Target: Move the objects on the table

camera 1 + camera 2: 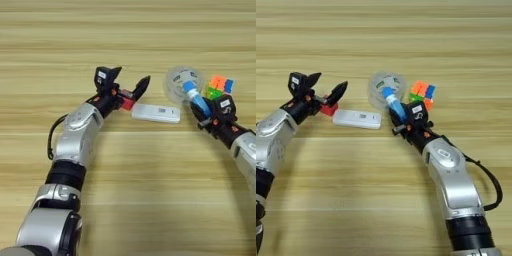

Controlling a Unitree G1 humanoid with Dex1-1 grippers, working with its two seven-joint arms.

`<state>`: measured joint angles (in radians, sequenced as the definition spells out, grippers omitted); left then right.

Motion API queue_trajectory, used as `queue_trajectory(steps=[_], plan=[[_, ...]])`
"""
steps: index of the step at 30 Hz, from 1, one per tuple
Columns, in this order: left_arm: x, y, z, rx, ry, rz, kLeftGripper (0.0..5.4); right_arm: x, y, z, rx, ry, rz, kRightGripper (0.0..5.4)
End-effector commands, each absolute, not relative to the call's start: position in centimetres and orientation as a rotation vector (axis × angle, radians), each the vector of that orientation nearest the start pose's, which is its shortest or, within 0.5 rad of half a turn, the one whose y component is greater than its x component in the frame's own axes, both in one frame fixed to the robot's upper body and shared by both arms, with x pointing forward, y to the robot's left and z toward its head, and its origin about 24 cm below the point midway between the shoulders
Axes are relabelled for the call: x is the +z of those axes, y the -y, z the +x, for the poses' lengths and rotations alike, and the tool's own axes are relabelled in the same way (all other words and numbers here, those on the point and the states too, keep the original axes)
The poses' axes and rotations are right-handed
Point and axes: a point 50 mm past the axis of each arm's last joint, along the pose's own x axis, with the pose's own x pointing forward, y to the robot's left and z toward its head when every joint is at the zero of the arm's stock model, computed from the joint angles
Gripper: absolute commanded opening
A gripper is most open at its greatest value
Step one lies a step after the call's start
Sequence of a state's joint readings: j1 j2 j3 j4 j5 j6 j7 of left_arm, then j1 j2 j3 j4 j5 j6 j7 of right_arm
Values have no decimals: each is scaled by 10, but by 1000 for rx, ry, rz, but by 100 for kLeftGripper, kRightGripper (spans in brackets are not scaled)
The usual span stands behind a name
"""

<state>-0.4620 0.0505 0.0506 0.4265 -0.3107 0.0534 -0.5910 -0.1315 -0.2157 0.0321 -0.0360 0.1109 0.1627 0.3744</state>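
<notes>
The red cube [127, 103] sits on the table [150, 190] left of centre, touching or just beside the left end of the long flat white bar [156, 113], which lies flat and slightly askew along the plank lines. The left gripper [129, 82] stands over the cube with its fingers spread wide, one finger [141, 87] reaching past the cube's far side and the other raised behind; nothing is clamped, and the spread suggests an approach to the blue tube. To the right, the blue tube with white band [393, 103] is tilted, its blue end lying over a clear round lid-like disc [386, 86], its lower part running down into the right gripper [401, 117]. That gripper appears closed around the tube, though the fingers are largely hidden behind the tube and the wrist housing, so the hold is judged from the tube's lifted, slanted attitude rather than seen outright. The multicoloured puzzle cube [422, 93] rests just beside the disc on its right, near the right gripper but apart from it. Both arms reach in from the near edge, elbows low over the bare wood.
</notes>
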Motion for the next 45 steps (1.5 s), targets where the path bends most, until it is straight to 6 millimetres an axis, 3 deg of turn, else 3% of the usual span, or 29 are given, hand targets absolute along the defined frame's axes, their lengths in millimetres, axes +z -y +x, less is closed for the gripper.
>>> queue_trajectory(steps=[1, 11, 29, 37, 45], plan=[[78, -103, 322, -729, -16, -369, 540, 77, 149, 278, 437, 33, -112, 140], [75, -90, 311, -853, -155, -548, 540, 81, 135, 281, 474, 97, -146, 140], [72, -84, 310, -885, -226, -616, 540, 65, 95, 275, 650, 120, -203, 140], [72, -84, 311, -879, -225, -622, 540, 58, 92, 271, 695, 100, -242, 140], [71, -85, 312, -872, -232, -638, 540, 71, 89, 268, 700, 158, -230, 140]])
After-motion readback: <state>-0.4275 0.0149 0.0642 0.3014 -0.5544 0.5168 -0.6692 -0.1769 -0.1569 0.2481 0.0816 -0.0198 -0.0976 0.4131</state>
